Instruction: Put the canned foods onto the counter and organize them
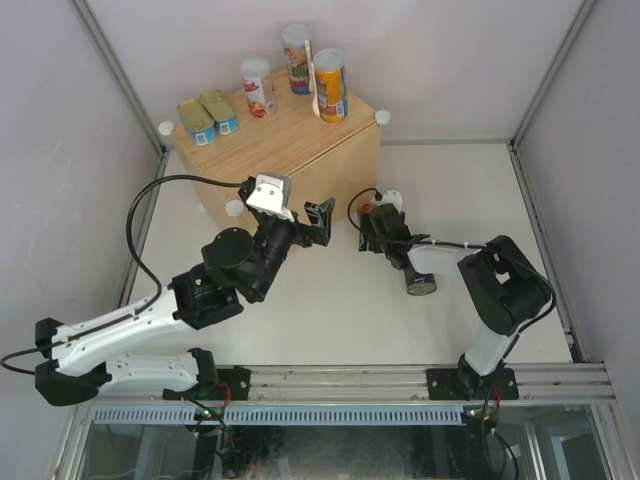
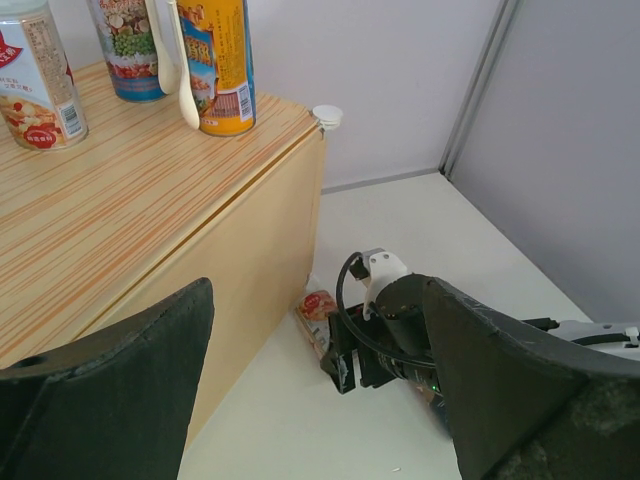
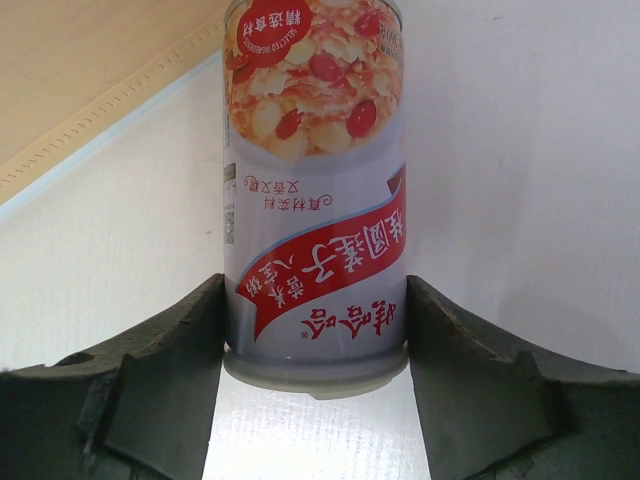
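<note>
White table (image 1: 330, 300): right gripper (image 3: 315, 290) clasps red-white can (image 3: 315, 180) beside counter (image 1: 290, 150); left gripper (image 1: 322, 222) gapes empty.

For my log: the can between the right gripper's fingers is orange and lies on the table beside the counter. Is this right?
Not quite. The right wrist view shows that can is red and white, not orange. It does lie on the table beside the counter, between the fingers of the right gripper.

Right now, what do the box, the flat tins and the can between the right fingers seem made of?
Box: light wood or wood-look laminate, matte, striped grain. Flat tins: likely metal, gold tops with a slight sheen, blue sides. Can: probably metal under a glossy printed label, grey rim at its base.
</note>
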Robot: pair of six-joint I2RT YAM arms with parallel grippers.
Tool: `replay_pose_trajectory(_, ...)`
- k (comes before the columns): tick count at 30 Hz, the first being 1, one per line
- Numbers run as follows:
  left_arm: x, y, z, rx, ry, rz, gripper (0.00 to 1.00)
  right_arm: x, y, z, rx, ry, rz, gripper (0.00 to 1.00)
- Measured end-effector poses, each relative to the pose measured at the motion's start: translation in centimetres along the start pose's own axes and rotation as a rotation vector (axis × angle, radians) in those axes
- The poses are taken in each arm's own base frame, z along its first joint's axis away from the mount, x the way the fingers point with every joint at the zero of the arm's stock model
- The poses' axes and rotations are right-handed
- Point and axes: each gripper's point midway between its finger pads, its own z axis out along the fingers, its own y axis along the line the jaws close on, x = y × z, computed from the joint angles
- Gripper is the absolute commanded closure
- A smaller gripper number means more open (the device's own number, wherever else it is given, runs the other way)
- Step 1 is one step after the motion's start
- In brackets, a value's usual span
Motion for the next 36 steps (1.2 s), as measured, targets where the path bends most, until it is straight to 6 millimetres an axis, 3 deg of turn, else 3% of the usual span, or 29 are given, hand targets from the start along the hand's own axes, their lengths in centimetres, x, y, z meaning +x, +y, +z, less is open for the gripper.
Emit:
replay_pose_trajectory(8,0.2,0.6,-0.6,-0.01,-0.001,-0.003,0.12,1.4,1.0,-1.6,-0.02,0.03,-0.041,0.54)
replay_pose_trajectory(17,0.0,1.4,-1.9,-0.021,-0.014,-0.023,0.12,3.8,4.7,-8.1,-0.117,0.099,-0.18,0.56)
replay_pose_trajectory(24,-0.8,1.7,-2.6,-0.025,-0.028,-0.045,0.12,5.7,6.1,-13.6,-0.175,0.161,-0.293,0.58)
replay_pose_trajectory(36,-0.2,1.1,-3.4,-0.013,-0.02,-0.049,0.12,6.2,8.1,-18.3,-0.222,0.212,-0.387,0.59)
